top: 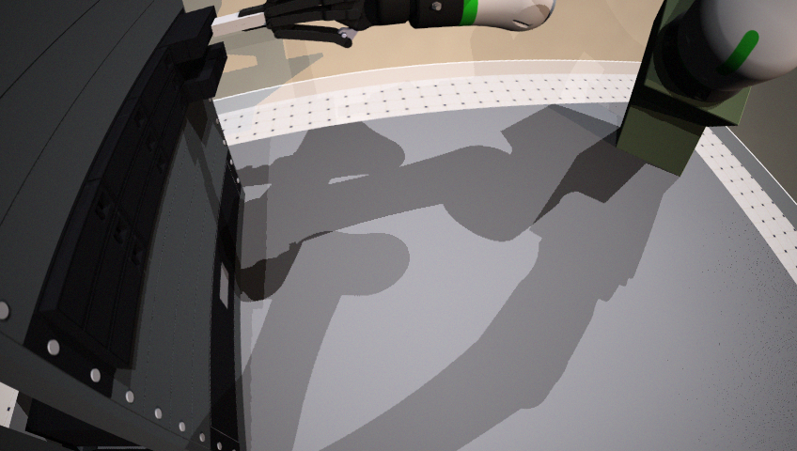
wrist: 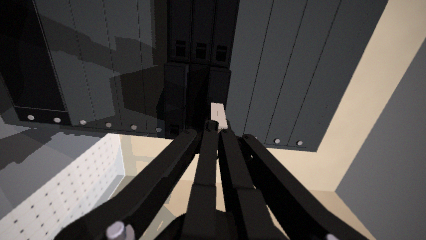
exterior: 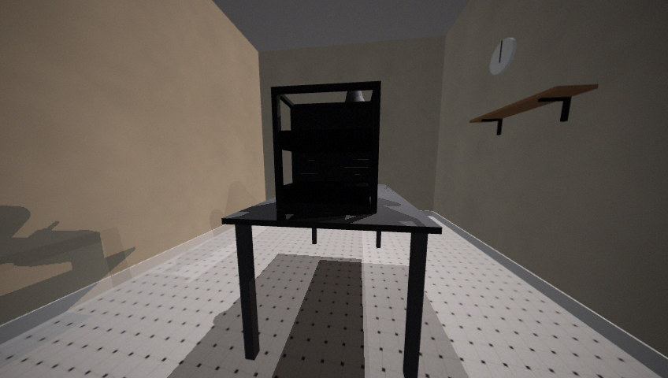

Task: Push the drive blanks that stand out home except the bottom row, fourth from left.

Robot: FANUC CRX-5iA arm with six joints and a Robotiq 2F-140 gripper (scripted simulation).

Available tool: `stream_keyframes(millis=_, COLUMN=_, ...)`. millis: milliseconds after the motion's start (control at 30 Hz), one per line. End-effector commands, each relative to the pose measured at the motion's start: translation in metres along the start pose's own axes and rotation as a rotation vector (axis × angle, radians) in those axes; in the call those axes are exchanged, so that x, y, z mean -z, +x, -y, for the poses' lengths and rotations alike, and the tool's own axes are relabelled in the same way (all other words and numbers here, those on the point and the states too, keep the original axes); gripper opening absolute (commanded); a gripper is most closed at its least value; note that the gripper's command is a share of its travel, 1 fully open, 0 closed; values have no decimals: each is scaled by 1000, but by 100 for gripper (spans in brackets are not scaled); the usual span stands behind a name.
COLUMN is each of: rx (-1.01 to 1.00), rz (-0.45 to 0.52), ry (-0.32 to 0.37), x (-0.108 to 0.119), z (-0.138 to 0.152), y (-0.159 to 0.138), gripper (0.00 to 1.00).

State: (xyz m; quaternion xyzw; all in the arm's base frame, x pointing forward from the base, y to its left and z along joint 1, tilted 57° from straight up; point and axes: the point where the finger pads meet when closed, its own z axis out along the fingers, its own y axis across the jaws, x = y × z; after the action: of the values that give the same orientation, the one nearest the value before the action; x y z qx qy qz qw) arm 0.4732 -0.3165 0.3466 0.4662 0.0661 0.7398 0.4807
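The dark rack fills the left of the top view, with the storage chassis front and its drive blanks seen edge-on. My gripper comes in from the top right. It is shut and empty, and its fingertips sit against a pale blank that stands out at the far end of the chassis. In the wrist view the shut fingertips meet the pale blank at the edge of the grid of blanks. The exterior view shows only the back of the rack; the gripper is hidden there.
The arm's green base block stands at the right on the grey table top. Beyond the table edge is tiled floor and a beige wall. The rack stands on a black table; a shelf hangs on the right wall.
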Motion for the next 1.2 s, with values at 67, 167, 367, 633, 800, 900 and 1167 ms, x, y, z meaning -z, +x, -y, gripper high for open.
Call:
stream_keyframes(millis=67, rx=0, rz=0, ry=0, x=0, z=0, y=0, gripper=0)
stream_keyframes(millis=167, rx=0, rz=0, ry=0, x=0, z=0, y=0, gripper=0)
stream_keyframes(millis=367, rx=0, rz=0, ry=0, x=-7, z=0, y=0, gripper=0)
stream_keyframes(millis=633, rx=0, rz=0, ry=0, x=-10, z=0, y=0, gripper=0)
stream_keyframes(millis=800, rx=0, rz=0, ry=0, x=-10, z=0, y=0, gripper=0)
stream_keyframes(millis=900, rx=0, rz=0, ry=0, x=-13, z=0, y=0, gripper=0)
stream_keyframes(millis=1167, rx=0, rz=0, ry=0, x=-20, z=0, y=0, gripper=0)
